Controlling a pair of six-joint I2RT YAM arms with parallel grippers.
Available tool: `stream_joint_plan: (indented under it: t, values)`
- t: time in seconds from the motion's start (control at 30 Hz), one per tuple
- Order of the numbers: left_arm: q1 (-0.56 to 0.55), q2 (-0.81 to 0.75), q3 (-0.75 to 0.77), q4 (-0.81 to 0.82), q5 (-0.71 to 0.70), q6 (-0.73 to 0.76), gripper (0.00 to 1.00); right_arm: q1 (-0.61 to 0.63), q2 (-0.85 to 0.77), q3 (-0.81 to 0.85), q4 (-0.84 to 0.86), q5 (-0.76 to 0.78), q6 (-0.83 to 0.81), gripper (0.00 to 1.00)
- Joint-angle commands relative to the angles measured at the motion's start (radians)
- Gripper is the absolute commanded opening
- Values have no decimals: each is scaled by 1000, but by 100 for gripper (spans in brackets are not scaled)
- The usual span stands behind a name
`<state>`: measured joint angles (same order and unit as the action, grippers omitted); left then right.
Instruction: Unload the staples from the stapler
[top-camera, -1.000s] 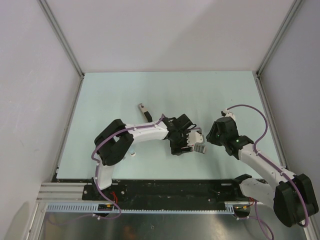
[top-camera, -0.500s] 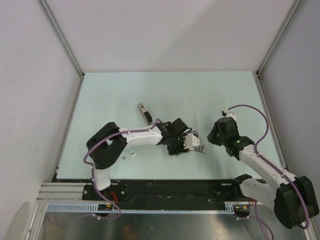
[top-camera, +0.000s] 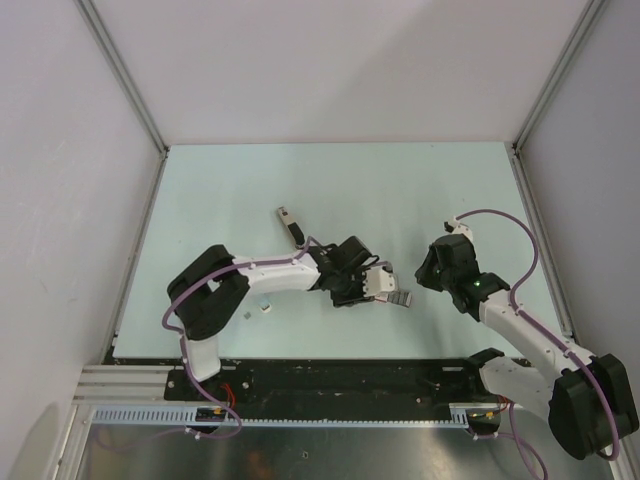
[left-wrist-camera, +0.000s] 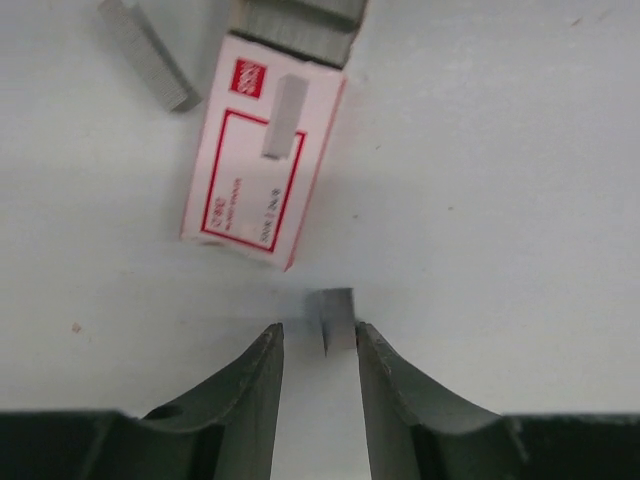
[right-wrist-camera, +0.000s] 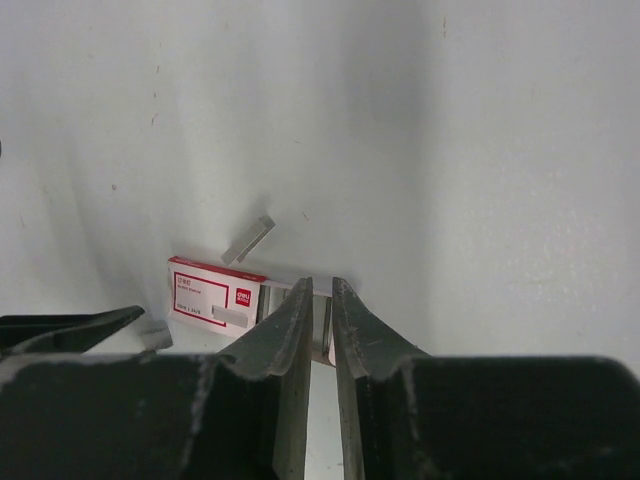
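The left pincer (left-wrist-camera: 318, 332) is held low over the pale table (left-wrist-camera: 500, 200), its fingers partly open. A short staple strip (left-wrist-camera: 337, 318) is seen lying on the table between the fingertips. It lies just beside the right-hand finger, and a clear gap is left to the other finger, so nothing is gripped.

Just beyond that strip lies a pink-and-white staple box (left-wrist-camera: 262, 190), flat on the table and slightly askew. A block of staples (left-wrist-camera: 295, 20) is seen sticking out of the box's far end. A longer staple strip (left-wrist-camera: 150, 55) lies loose on the table beside that end, apart from the box.

The right pincer (right-wrist-camera: 322, 288) is pointed at the same end of the box from the opposite side. Its fingers are drawn almost together, with only a narrow slit left between them. Something pale shows in the slit, but it cannot be told whether anything is gripped.

In the overhead view the stapler (top-camera: 290, 222) is seen lying on the table beyond the left arm's forearm, well apart from the box and from both pincers. It is touched by neither.
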<state>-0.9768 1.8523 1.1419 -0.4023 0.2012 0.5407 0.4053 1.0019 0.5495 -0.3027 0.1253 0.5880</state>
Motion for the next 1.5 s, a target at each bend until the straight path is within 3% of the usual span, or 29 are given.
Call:
stream_joint_plan:
  t: [0.0,0.37,0.67,1.1,1.47]
  values:
    - [62,96,-86,-151,-156,55,40,2,-13,-3,11,23,8,18]
    - [157,94,-96,-151,-156,76,31,16,5,-23,27,25,15,16]
    - [163,-12,-57,-153,-121,78,52,61,108,-41,112,49,17,16]
    - [205,-71,43,-161,-85,13,53,158,313,-42,269,79,53,15]
    - [257,-121,107,-165,0,-15,50,268,352,-36,291,63,133,14]
